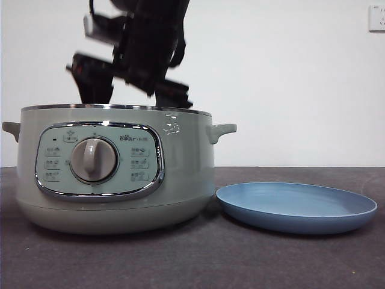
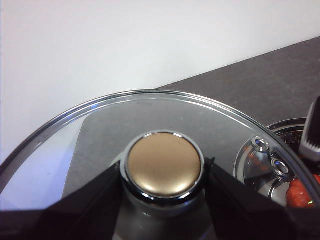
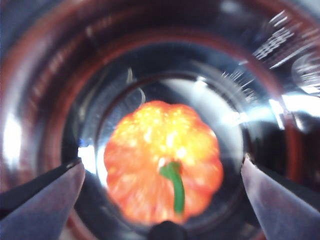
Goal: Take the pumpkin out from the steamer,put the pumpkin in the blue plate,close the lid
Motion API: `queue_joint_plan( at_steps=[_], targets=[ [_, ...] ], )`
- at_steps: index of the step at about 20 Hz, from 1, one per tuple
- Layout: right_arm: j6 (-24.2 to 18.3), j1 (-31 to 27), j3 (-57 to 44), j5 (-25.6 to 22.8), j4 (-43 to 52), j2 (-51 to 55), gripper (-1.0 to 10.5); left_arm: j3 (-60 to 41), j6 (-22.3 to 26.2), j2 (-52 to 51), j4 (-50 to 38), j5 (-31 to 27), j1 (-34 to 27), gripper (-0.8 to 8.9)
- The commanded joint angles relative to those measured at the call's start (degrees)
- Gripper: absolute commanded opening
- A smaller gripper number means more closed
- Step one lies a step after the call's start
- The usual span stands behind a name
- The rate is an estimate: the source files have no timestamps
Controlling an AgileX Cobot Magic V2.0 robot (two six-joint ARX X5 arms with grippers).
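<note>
Shiny pot interior, pumpkin centred between wide-open, empty right end effector jaws.

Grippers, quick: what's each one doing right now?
Left gripper: shut on the lid's knob.
Right gripper: open, inside the steamer, above the pumpkin.

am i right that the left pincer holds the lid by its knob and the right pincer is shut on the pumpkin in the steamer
Not quite. The right wrist view shows the right pincer open, its jaws wide apart either side of the pumpkin in the steamer, not shut on it. The left pincer does hold the lid by its knob.
</note>
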State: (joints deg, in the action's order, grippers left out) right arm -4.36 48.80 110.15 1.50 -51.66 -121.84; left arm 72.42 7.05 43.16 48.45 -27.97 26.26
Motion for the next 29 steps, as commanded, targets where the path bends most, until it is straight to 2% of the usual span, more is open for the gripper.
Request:
queue_joint_plan(
  at_steps=[1,3,4,6,7,11,15,18,21,23,26,29],
  targets=[
    [-0.72,0.13,-0.07,0.07,0.22,-2.27,6.3,0.92,0.72,-0.59,-2.47,-0.57,-0.02,-0.09],
    [-0.68,0.15,-0.07,0.04,0.83,-2.67,6.1,0.92,0.72,-0.59,-2.38,-0.59,-0.02,-0.09],
    [-0.66,0.15,-0.07,-0.02,1.46,-2.67,4.7,0.92,0.72,-0.59,-2.19,-0.59,-0.02,-0.09],
    [-0.68,0.15,-0.07,0.02,1.53,-2.67,0.3,0.92,0.72,-0.59,-1.62,-0.61,-0.02,-0.09],
    [-0.66,0.15,-0.07,0.00,1.55,-2.67,-0.1,0.92,0.72,-0.59,-1.33,-0.61,-0.02,-0.09],
    [-0.37,0.46,-0.04,0.02,1.64,-0.83,-0.1,0.92,0.72,-0.44,-1.18,-0.55,-0.02,-0.09],
    [-0.17,-0.22,-0.04,-0.17,-4.72,8.81,-0.1,0.92,0.72,1.20,-2.05,-0.37,0.00,-0.09],
    [0.31,-3.74,-0.04,-0.46,-13.90,18.73,-0.1,0.92,0.72,2.34,-4.55,-0.09,0.00,-0.09],
    [3.87,-9.84,-0.07,-1.36,-23.10,25.51,-0.1,0.92,0.72,3.21,-6.69,0.28,0.00,-0.09],
    [8.09,-13.84,-0.44,-7.74,-27.06,27.36,-0.1,0.92,0.72,3.52,-8.20,2.34,0.00,-0.09],
    [14.27,-17.66,-4.35,-17.62,-27.04,29.79,-0.1,0.92,0.72,4.02,-9.79,2.95,0.04,-0.09],
    [18.53,-18.91,-11.21,-25.99,-26.80,30.91,-0.1,0.92,0.70,4.09,-10.27,4.59,0.04,-0.09]
  ],
)
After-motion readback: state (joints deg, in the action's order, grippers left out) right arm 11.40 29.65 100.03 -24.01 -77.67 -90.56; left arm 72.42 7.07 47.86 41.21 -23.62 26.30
